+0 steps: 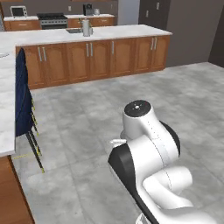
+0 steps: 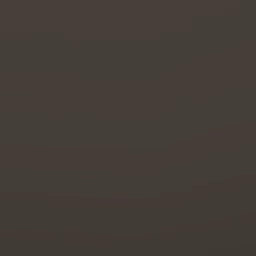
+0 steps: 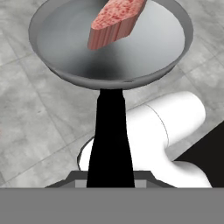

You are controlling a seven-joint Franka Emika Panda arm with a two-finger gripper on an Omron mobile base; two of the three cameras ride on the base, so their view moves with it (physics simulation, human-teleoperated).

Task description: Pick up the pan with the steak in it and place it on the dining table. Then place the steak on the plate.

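The pincer (image 3: pixel 110 183) is squeezed shut on the pan (image 3: pixel 109 43), and it grips the long black handle (image 3: pixel 110 135) near its end. Its tips are hidden by the handle, but the handle runs straight down into them. The pan hangs in the air over the grey tiled floor (image 3: pixel 30 122). Nothing else holds it up.

The steak (image 3: pixel 114 19) lies in the pan, on the far side of the bowl. It looks a bit tipped up, as if it leans on the pan's wall. The pan seems held about flat, and I think that is so the steak does not slide out on the way.

In the left base view the arm is folded low over the floor. A white marble counter (image 1: pixel 6 109) sits at the far left edge, with a blue chair (image 1: pixel 22 98) pushed up to it. This could be the dining table, but I cannot be sure. A long kitchen counter (image 1: pixel 87 33) with brown cupboards stands further back. The right base view is all dark.

The pan is picked up, but it is not on the table yet. Holding a pan by the end of its handle is wobbly, so slow moves would be safest.
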